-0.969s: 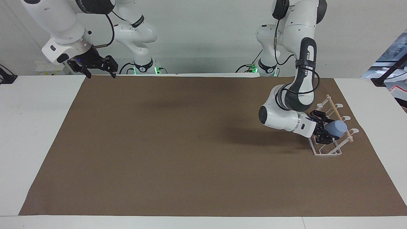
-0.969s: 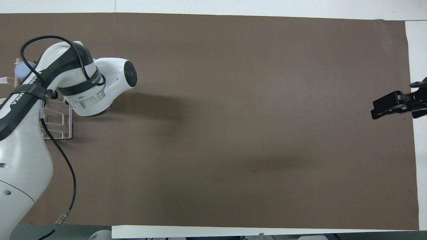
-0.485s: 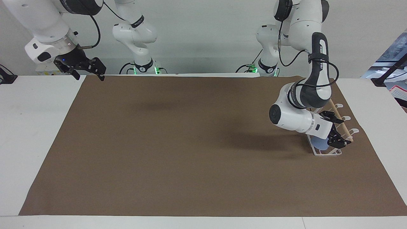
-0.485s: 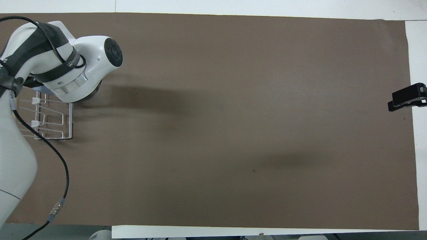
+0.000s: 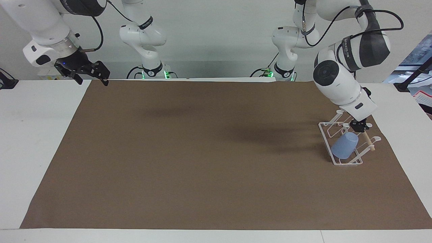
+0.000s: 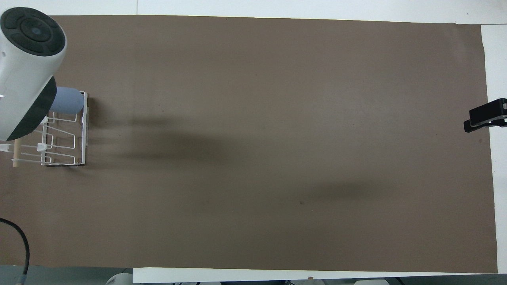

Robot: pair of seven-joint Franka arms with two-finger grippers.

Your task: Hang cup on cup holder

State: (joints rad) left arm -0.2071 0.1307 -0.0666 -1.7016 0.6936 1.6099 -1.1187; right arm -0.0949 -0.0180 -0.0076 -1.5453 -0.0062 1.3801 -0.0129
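The light-blue cup hangs mouth-down and tilted on a prong of the white wire cup holder, at the end of the rack farther from the robots. The holder stands at the left arm's end of the table, with its wooden dowel across the top. My left gripper is just above the dowel and apart from the cup. In the overhead view the cup and the holder show, and the left arm hides its gripper. My right gripper waits open and empty above the table's corner near its base; it also shows in the overhead view.
A brown mat covers most of the white table. The holder sits near the mat's edge at the left arm's end. The left arm's elbow is raised above the holder.
The left gripper let go of the cup, which now hangs on the holder. The left arm rose and swung outward toward the table's left end. The right gripper drew back toward its corner.
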